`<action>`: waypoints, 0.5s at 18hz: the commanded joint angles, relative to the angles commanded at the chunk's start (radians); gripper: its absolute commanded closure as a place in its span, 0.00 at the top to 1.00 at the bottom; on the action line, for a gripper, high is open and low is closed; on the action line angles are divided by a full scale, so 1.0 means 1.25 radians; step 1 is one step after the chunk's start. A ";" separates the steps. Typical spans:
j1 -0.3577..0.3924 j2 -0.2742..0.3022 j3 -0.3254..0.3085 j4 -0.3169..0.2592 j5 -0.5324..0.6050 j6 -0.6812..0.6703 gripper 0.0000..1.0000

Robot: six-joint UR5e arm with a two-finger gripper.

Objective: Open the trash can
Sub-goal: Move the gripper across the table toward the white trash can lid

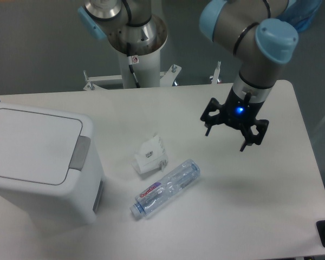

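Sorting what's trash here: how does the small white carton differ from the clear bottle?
The carton is opaque white and boxy; the bottle is clear, long and rounded, with a pink-lettered label. The carton looks crumpled and is the smaller; the bottle lies on its side, cap toward the trash can. Both rest on the table, close together, untouched by the hand.

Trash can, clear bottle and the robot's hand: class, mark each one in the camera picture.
trash can [30,143], fixed camera, middle of the flat lid.
clear bottle [167,187], fixed camera, middle of its body.
hand [226,138], fixed camera, midway between the fingertips.
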 joint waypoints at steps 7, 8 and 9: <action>-0.082 0.026 -0.005 0.075 -0.064 -0.208 1.00; -0.090 0.026 0.006 0.077 -0.077 -0.231 1.00; -0.096 0.026 0.017 0.079 -0.097 -0.249 1.00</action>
